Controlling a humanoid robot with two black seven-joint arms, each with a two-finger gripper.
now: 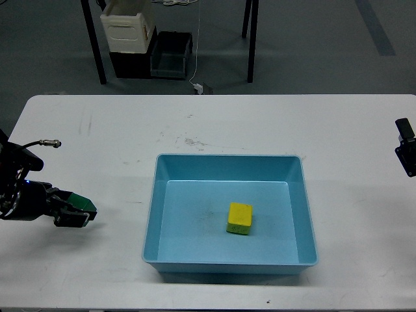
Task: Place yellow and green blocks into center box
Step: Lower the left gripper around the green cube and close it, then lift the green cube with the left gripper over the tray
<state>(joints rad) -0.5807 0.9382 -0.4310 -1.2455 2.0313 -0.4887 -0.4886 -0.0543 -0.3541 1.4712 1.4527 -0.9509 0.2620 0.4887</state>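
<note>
A yellow block (239,218) lies inside the light blue box (151,214) at the table's centre. My left gripper (77,211) is at the left of the table, shut on a green block (82,203), which it holds a little to the left of the box and just above the table. My right gripper (406,151) shows only as a small dark part at the right edge, far from the box; its fingers cannot be told apart.
The white table (214,123) runs to the left, right and bottom edges of the view. Behind it on the floor stand a white crate (128,27) on black bins and two black table legs.
</note>
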